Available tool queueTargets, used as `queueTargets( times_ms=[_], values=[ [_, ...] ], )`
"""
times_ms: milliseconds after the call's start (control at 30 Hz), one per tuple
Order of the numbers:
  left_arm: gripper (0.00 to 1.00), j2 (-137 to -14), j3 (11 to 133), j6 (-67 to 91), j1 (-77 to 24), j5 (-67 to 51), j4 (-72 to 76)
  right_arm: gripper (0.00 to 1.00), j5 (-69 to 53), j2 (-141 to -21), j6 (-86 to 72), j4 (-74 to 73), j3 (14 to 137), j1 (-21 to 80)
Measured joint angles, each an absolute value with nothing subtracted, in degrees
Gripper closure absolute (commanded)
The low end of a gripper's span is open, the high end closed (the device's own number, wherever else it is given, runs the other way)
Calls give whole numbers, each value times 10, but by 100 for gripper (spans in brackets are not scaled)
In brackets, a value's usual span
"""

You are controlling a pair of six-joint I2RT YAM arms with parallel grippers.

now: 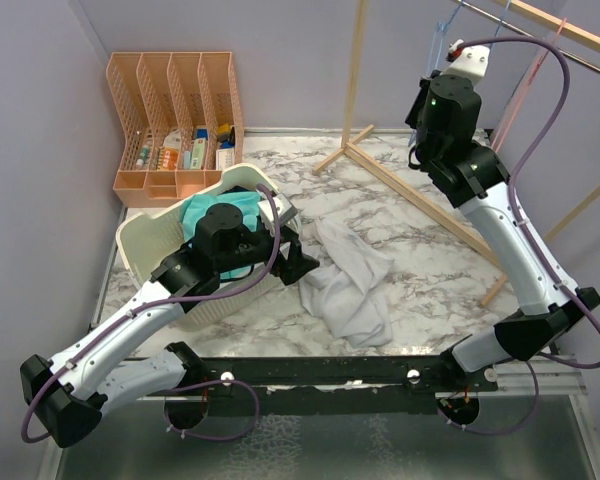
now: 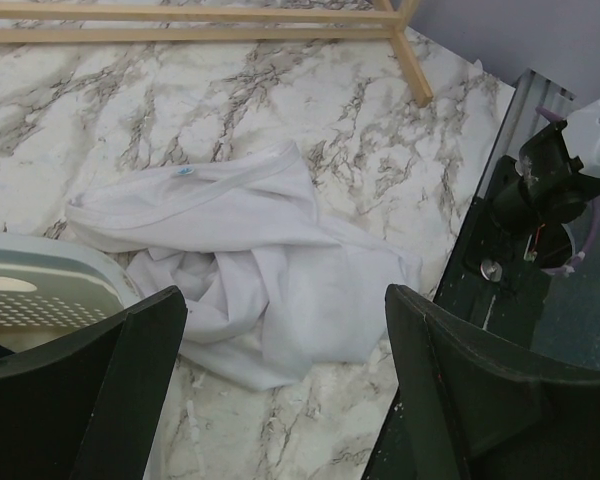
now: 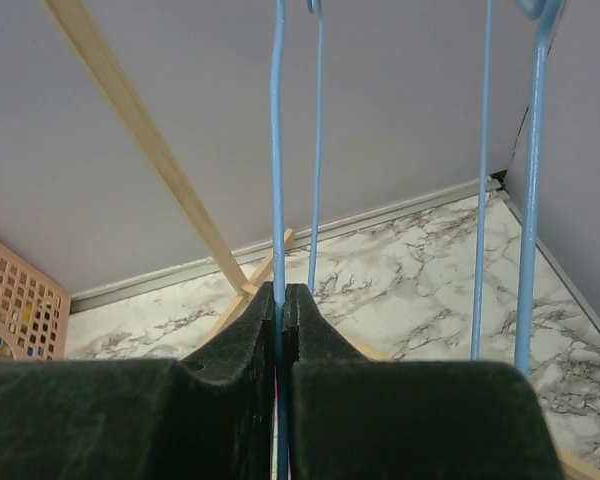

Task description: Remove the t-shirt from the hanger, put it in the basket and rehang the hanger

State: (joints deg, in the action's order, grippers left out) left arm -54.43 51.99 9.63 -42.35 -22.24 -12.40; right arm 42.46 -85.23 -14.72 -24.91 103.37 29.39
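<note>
The white t-shirt point(image 1: 350, 280) lies crumpled on the marble table, off the hanger; it also shows in the left wrist view point(image 2: 250, 280). My left gripper point(image 1: 302, 262) is open and empty, just left of the shirt and above its near edge point(image 2: 280, 400). My right gripper point(image 1: 442, 52) is raised at the wooden rack's rail and is shut on the wire of the blue hanger point(image 3: 277, 150). The blue hanger point(image 1: 442, 40) hangs bare, seen only in part in the top view.
A white laundry basket point(image 1: 145, 235) with teal cloth sits under my left arm. A peach desk organizer point(image 1: 175, 120) stands at the back left. The wooden rack's base point(image 1: 410, 195) crosses the table; its rail point(image 1: 570, 30) runs at top right. More blue hanger wires point(image 3: 525, 180) hang beside my right gripper.
</note>
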Motion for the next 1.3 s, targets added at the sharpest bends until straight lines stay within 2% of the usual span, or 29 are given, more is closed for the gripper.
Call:
queueTargets(
  times_ms=[133, 167, 200, 300, 333, 400, 700, 1000, 1167, 1300],
  values=[
    [17, -544, 519, 97, -423, -228, -124, 97, 411, -853, -148, -254, 1033, 293],
    [17, -544, 519, 97, -423, -229, -124, 94, 410, -853, -148, -254, 1033, 293],
    [17, -545, 519, 98, -423, -229, -123, 86, 407, -853, -148, -254, 1033, 293],
    [17, -547, 519, 98, -423, -232, -123, 44, 399, -851, -147, -255, 1027, 292],
    [17, -547, 519, 98, -423, -233, -123, 37, 394, -849, -145, -255, 1024, 292],
    [17, -550, 519, 98, -423, -234, -123, 31, 378, -838, -143, -258, 1010, 292],
    [16, -571, 519, 102, -423, -239, -118, 25, 296, -705, -136, -302, 967, 292],
    [18, -635, 524, 107, -424, -251, -108, 23, 83, -456, -135, -318, 894, 292],
    [17, -718, 587, 95, -466, -226, -129, 22, -11, -360, -137, -308, 850, 292],
    [12, -789, 652, 75, -512, -193, -146, 22, -44, -334, -138, -308, 822, 292]
  ],
)
